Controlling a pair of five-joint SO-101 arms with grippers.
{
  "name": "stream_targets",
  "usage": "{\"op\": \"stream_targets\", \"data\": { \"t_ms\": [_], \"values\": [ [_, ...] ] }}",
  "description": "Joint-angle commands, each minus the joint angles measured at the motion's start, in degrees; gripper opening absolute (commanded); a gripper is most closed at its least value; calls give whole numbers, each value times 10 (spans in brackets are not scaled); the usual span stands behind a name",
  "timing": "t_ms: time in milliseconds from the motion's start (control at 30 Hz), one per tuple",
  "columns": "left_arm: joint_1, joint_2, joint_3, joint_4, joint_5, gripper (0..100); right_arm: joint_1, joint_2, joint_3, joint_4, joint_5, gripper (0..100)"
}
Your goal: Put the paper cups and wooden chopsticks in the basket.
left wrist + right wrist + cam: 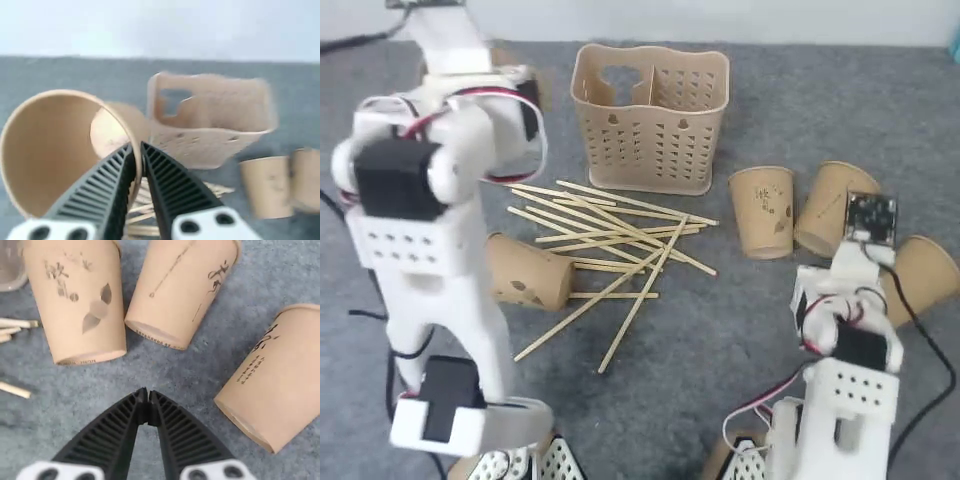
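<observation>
Left wrist view: the left gripper [136,148] has its fingers pinched on the rim of a paper cup [45,145], one finger inside the mouth and one outside.
Right gripper [148,392]: fingers pressed together on nothing, over the grey table [165,370].
Another cup: near left, on its side beside the chopsticks [610,235].
Chopsticks: scattered loose across the middle.
Three loose cups [763,212]: on the right, just beyond the right gripper.
Basket [650,120]: upright, far middle.

grey carpet [720,340], pale wall [770,18] behind
</observation>
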Motion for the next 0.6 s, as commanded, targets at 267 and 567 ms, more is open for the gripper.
{"op": "stream_targets", "data": {
  "t_ms": [267,567],
  "values": [
    [137,31,-41,-145,61,11,6,-106,49,-20,18,10],
    [182,130,-42,-292,61,11,5,-118,59,-23,18,12]
  ]
}}
